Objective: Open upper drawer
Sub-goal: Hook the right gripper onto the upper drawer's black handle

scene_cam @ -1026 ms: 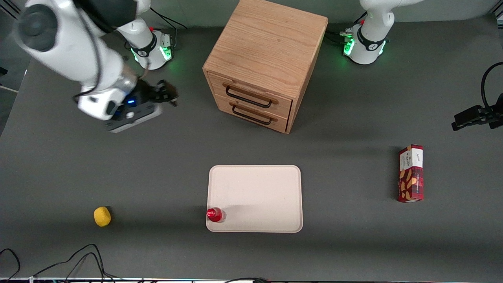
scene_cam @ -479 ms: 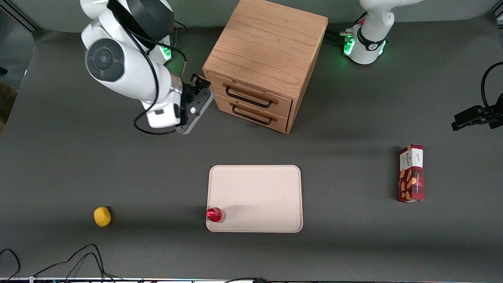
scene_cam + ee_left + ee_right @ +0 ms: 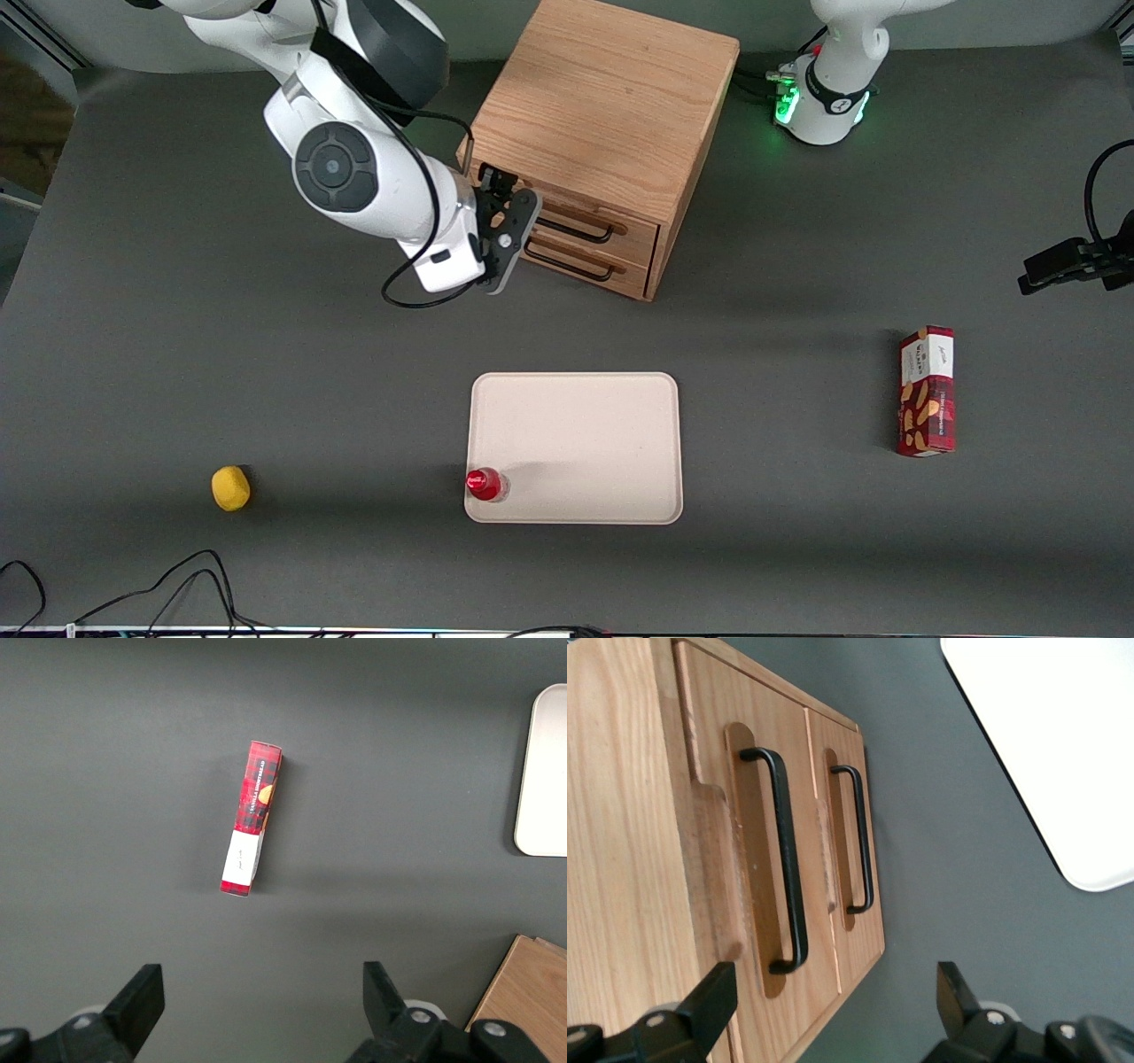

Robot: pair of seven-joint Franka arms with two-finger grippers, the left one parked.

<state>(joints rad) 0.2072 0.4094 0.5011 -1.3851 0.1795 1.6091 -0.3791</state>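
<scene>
The light-oak cabinet (image 3: 611, 106) stands at the back middle of the table. Its upper drawer (image 3: 633, 232) (image 3: 709, 797) sits flush with the front and carries a thin black bar handle (image 3: 585, 233) (image 3: 787, 859). The matching lower drawer (image 3: 846, 744) below it is flush too. My right gripper (image 3: 498, 184) (image 3: 833, 997) is open with nothing between its fingers. It hovers in front of the drawer fronts at the cabinet corner nearest the working arm, just short of the end of the upper handle. One black fingertip (image 3: 713, 997) lies over the wood.
A pale tray (image 3: 576, 390) (image 3: 1063, 744) lies nearer the front camera than the cabinet, with a red-capped bottle (image 3: 485, 484) on its corner. A yellow object (image 3: 230, 488) sits toward the working arm's end. A red snack box (image 3: 927, 391) (image 3: 252, 819) lies toward the parked arm's end.
My right arm has swung from the working arm's end of the table over to the cabinet. The gripper now hangs at the drawer fronts. The drawers have not moved.
</scene>
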